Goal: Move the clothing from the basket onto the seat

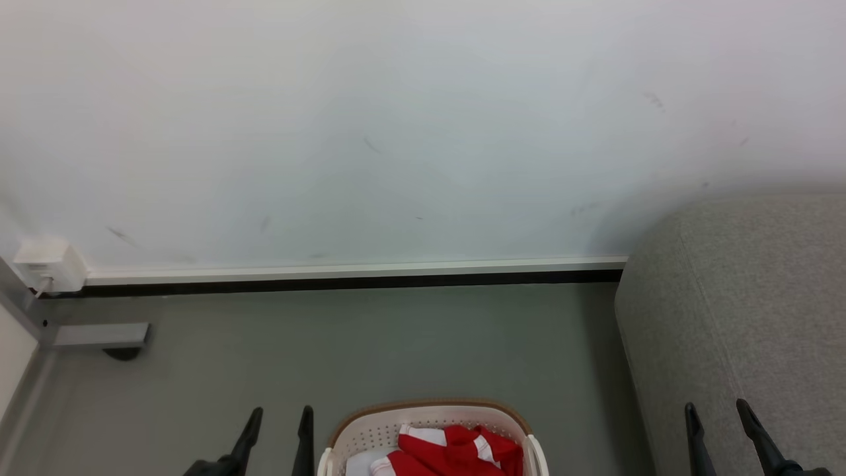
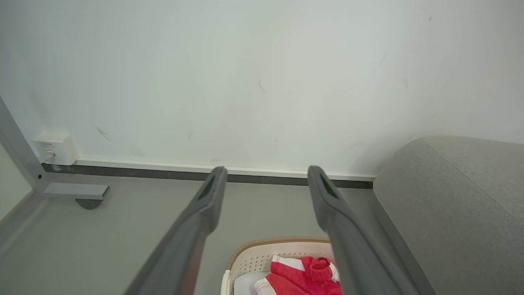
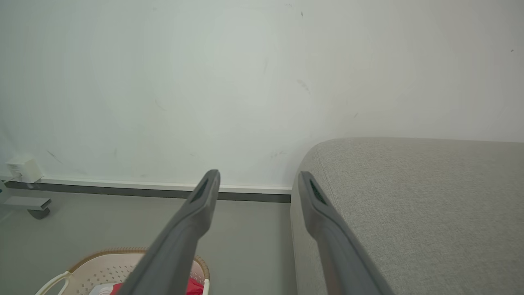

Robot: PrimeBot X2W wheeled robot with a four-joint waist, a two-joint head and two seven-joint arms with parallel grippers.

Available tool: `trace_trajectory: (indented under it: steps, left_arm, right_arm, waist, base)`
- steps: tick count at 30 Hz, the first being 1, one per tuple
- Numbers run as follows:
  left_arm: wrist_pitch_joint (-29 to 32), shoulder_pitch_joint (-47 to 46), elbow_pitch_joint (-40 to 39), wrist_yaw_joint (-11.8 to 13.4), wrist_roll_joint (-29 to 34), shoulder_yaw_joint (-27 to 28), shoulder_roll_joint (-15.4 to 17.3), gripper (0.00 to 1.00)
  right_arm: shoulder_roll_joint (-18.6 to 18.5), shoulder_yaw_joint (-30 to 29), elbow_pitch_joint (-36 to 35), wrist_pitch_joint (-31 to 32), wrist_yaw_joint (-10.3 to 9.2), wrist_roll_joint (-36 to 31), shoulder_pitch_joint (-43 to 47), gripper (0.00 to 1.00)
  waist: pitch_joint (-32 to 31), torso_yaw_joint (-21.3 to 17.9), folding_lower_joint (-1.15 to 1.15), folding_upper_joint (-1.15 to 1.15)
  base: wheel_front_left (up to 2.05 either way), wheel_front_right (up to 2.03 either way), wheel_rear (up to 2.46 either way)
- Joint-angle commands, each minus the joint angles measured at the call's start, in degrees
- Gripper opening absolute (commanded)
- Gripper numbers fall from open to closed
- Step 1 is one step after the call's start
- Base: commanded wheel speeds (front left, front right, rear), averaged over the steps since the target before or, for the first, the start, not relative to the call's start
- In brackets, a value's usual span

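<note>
The basket (image 1: pixel 429 404) stood on the grey floor (image 1: pixel 370 344) at the bottom centre of the head view. Its brown rim and perforated off-white wall were visible, and its near part was cut off by the frame edge. The clothing (image 1: pixel 456 449) lay inside the basket in a bunched heap of red fabric with white stripes. It partly covered a pale item (image 1: pixel 360 464) at the basket's left side. In the left wrist view a ribbed red cuff or collar sat on top of the heap.

The seat (image 1: pixel 760 317), grey woven upholstery with a rounded corner and a stitched seam, stood to the robot's right of the basket, with a strip of floor between them. Whether its far end touched the wall (image 1: pixel 396 132) could not be determined.

The left gripper (image 1: pixel 281 413) was at the lower left of the head view, just beside the basket and over the floor. Its jaws were spread apart with nothing between them. The right gripper (image 1: pixel 716 406) was at the lower right, in front of the seat's side. Its jaws were likewise spread and empty.

The wall was white and lightly scuffed, with a pale skirting (image 1: pixel 357 270) above a dark strip. A white box (image 1: pixel 49 264) was fixed low on the wall at the left. Below it a grey bar (image 1: pixel 99 336) rested on a dark caster.
</note>
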Motion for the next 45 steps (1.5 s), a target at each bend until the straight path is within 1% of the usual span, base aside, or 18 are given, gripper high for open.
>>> trace_trajectory:
  steps: [1, 8, 18, 25, 30, 34, 39, 45]
  left_arm:
    - [-0.1, 0.1, 0.2, 0.1, -0.2, 0.0, 0.4, 1.00]
    - [-0.1, -1.6, 2.4, -0.9, 0.5, -1.3, 0.4, 1.00]
    - [-0.1, -9.1, 15.0, -3.9, 2.8, -5.6, 0.4, 1.00]
    - [-0.1, -18.1, 27.8, -5.4, 5.0, -8.3, 0.4, 1.00]
    - [0.1, -25.6, 35.9, -6.0, 4.3, -10.5, 0.4, 1.00]
    - [2.2, -31.6, 42.6, -6.6, 3.4, -12.8, 0.4, 1.00]
    - [2.2, -38.2, 47.5, -6.9, 2.3, -14.8, 0.4, 1.00]
    - [3.2, -44.4, 51.8, -6.3, 1.6, -16.1, 0.4, 1.00]
  right_arm:
    - [-0.1, 0.2, -0.1, -0.2, -0.12, 0.5, -0.5, 1.00]
    - [-0.1, 0.8, -1.0, -0.2, -0.12, 0.3, -1.6, 1.00]
    - [-0.1, 0.9, -2.8, -0.2, -0.12, -0.7, -4.7, 1.00]
    - [-0.1, 1.6, -5.2, -0.1, -0.12, -0.2, -8.7, 1.00]
    - [0.0, 2.6, -7.2, -0.1, -0.12, -0.3, -12.2, 1.00]
    - [-0.1, 2.9, -9.2, -0.1, -0.12, -0.4, -14.7, 1.00]
    - [0.0, 3.4, -12.1, -0.1, -0.12, -0.8, -17.6, 1.00]
    - [0.0, 4.1, -15.7, -0.1, -0.12, -1.2, -19.4, 1.00]
  waist:
    - [0.1, -0.4, 0.00, 0.00]
    - [1.7, -3.1, 0.00, 0.00]
    - [7.7, -7.9, 0.00, 0.00]
    - [15.0, -10.6, 0.00, 0.00]
    - [21.5, -11.9, 0.00, 0.00]
    - [26.5, -12.9, 0.00, 0.00]
    - [32.3, -13.8, 0.00, 0.00]
    - [37.7, -14.6, 0.00, 0.00]
  base:
    - [0.00, 0.00, 0.00]
    - [0.00, 0.00, 0.00]
    - [0.00, 0.00, 0.00]
    - [0.00, 0.00, 0.00]
    - [0.00, 0.00, 0.00]
    - [0.00, 0.00, 0.00]
    - [0.00, 0.00, 0.00]
    - [0.00, 0.00, 0.00]
